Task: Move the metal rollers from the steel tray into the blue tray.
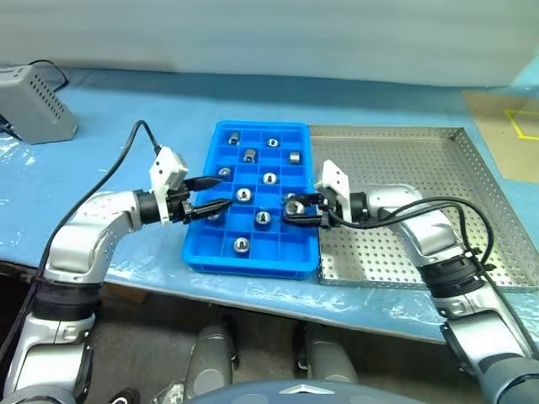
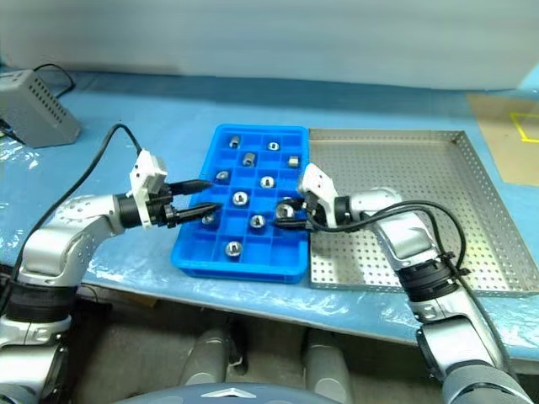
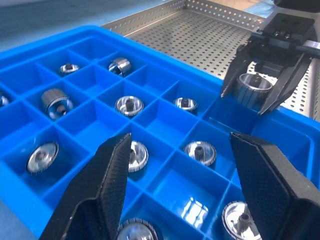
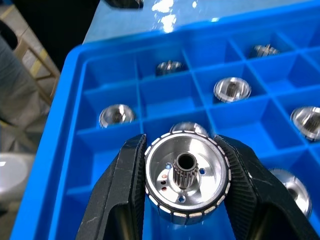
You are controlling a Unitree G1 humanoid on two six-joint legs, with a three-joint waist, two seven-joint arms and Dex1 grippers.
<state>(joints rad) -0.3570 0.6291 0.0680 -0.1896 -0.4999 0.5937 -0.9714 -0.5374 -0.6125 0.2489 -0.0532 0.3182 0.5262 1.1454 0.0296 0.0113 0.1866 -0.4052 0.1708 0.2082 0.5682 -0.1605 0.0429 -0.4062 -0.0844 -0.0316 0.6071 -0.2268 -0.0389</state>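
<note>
- The right gripper (image 4: 186,187) is pinching one roller (image 4: 187,180) by its ridged sides, so the flat face with the dark hole looks at the wrist camera; I think it grabs the sides because they give the black fingers something to hold on to
- It holds that roller just over the right edge of the blue tray (image 1: 202,261), above a small square box; my guess is that it is lining up to drop it in
- The left gripper (image 1: 210,193) has its fingers spread apart with nothing between them; it hangs over the left side of the blue tray, pointing across at the other gripper; I think it is waiting out of the way
- The other metal rollers (image 1: 243,195) are already in the blue tray, mostly one to a box; some boxes have none
- The steel tray (image 1: 438,160) sits right beside the blue tray, touching it or nearly; the dotted floor that I can see has no rollers on it, so this may be the last one
- Both trays rest on a light blue table top (image 1: 109,109) with a crinkly clear plastic sheet (image 1: 17,151) over it; a grey box (image 1: 38,109) with a black cable (image 1: 46,67) sits at the far left; a pale wall (image 1: 269,34) runs behind
</note>
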